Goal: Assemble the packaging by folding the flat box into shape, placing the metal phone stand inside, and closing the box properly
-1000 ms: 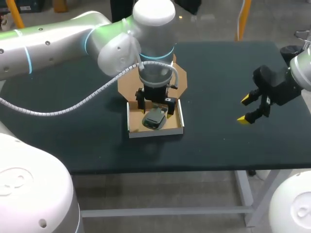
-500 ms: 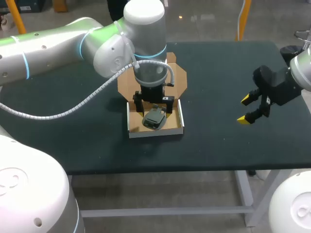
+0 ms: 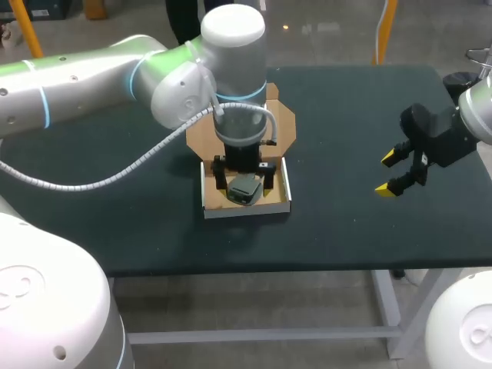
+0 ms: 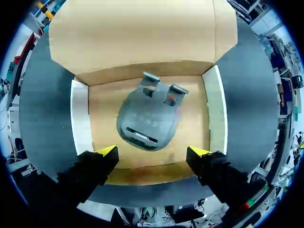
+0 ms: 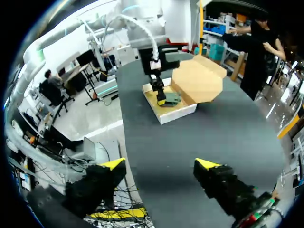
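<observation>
Lower now than a second ago, the left gripper (image 4: 153, 152) hangs just over the box (image 4: 80, 114), fingers spread wide and gripping nothing; the right gripper (image 3: 387, 174) has kept its place well off to the side, likewise open and empty. The metal phone stand (image 4: 149, 118) lies flat on the box floor, skewed, its two hooks near the hinge of the lid flap (image 4: 137, 33), which stands open behind the box. As I judge the risk, withdrawing fingers could clip a white wall and drag the light box, or the folding lid could catch on those hooks
</observation>
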Available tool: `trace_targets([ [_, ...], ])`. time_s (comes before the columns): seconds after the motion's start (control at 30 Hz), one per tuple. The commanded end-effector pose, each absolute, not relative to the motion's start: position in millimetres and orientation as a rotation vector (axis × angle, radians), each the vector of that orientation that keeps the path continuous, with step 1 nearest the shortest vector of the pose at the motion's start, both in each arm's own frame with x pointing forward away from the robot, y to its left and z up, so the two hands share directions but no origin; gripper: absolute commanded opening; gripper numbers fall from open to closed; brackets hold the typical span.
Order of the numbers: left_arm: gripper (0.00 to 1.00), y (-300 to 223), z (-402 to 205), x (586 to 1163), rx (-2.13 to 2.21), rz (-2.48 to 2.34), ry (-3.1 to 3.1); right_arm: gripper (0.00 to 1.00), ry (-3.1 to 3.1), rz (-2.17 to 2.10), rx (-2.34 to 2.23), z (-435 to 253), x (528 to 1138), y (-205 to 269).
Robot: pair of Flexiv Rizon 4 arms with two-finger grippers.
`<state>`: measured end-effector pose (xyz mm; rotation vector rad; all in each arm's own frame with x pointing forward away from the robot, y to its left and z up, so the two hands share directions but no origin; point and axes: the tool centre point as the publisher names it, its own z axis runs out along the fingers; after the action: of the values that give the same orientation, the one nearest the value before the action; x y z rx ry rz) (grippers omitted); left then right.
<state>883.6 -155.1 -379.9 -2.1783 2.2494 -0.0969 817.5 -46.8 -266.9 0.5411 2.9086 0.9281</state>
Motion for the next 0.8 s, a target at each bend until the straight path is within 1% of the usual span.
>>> trace_targets([
  [0.03, 1.0, -161.0, -383.5, 882.6, -2.182, -0.072, 2.251, 1.0, 2.91, 0.931, 0.54, -266.1, 817.6, -47.4],
  [0.8, 1.0, -170.9, -396.6, 844.9, -2.172, -0.002, 2.277, 1.0, 2.91, 0.931, 0.54, -266.1, 817.6, -47.4],
])
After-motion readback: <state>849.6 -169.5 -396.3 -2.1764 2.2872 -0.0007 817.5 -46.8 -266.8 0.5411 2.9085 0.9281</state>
